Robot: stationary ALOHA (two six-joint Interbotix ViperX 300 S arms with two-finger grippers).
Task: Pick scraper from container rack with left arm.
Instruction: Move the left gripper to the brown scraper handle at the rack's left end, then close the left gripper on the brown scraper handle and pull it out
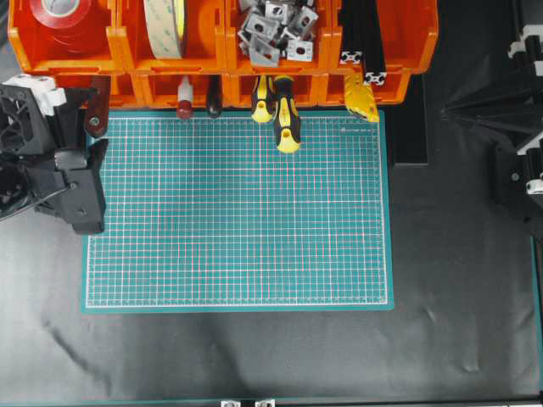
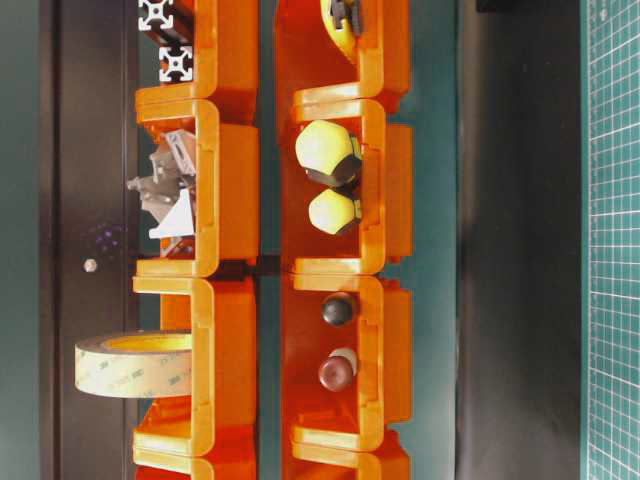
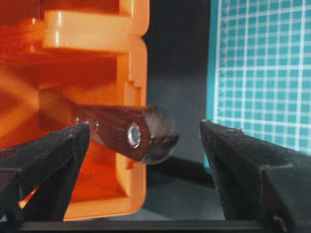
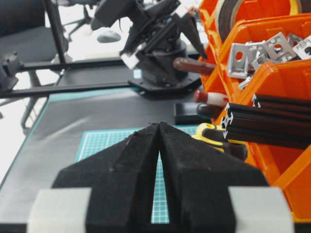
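Left hand (image 3: pixel 146 145) wide around scraper (image 3: pixel 131 132)

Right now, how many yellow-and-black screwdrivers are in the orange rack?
2. Both stick out of the same lower-row bin, side by side: one screwdriver on the left, the longer-reaching screwdriver on the right, over the green mat. Others may be hidden inside bins.

Left gripper (image 3: pixel 146 145) spread wide, both black fingers (image 3: pixel 48 160) slanting down, nothing gripped between them. Left arm (image 1: pixel 51 161) bent low at the left side of the overhead view. Right gripper (image 4: pixel 159 127) pressed together, tips meeting, empty, held level; right arm (image 1: pixel 513 110) folded back at the right edge.
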